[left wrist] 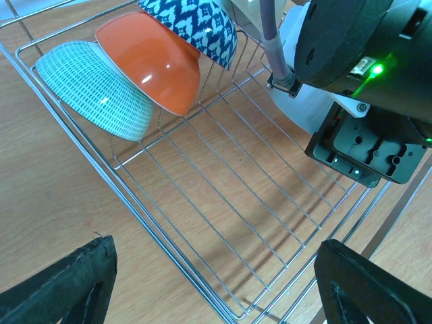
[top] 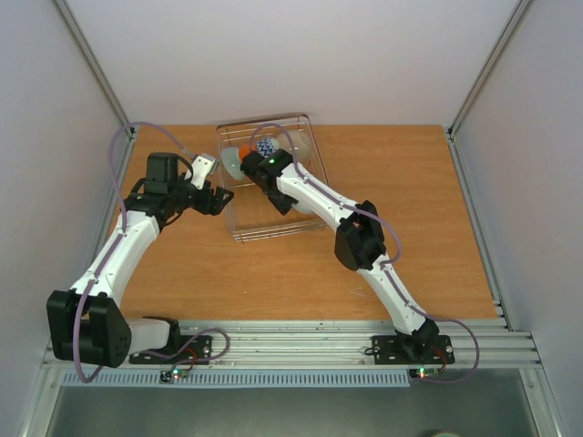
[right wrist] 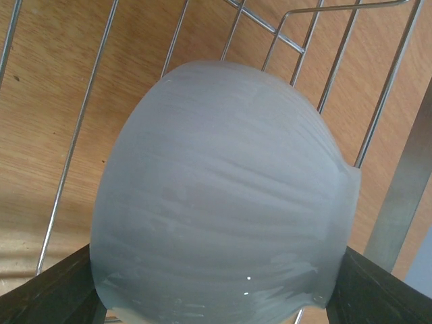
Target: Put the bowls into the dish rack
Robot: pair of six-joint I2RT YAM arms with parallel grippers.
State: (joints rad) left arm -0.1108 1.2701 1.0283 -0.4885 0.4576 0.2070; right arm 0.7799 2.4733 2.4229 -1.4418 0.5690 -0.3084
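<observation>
The loading is well along, I'd say. Four bowls stand on edge in a row at the far end of the dish rack [left wrist: 233, 202]: a pale blue-green bowl [left wrist: 94, 88], an orange bowl, a zigzag bowl and a beige bowl, each leaning on the next.

The right gripper [right wrist: 216, 287] is spread wide around a white bowl [right wrist: 223, 196], one finger on each side, and holds it over the rack's wires. Next, I reckon, it must let go of that bowl right there in the rack without knocking the row.

The left gripper [left wrist: 216, 270] hangs wide open and empty just left of the rack, over its near part, close enough to crowd things. No sixth bowl is visible on the worktop [top: 410, 209].
</observation>
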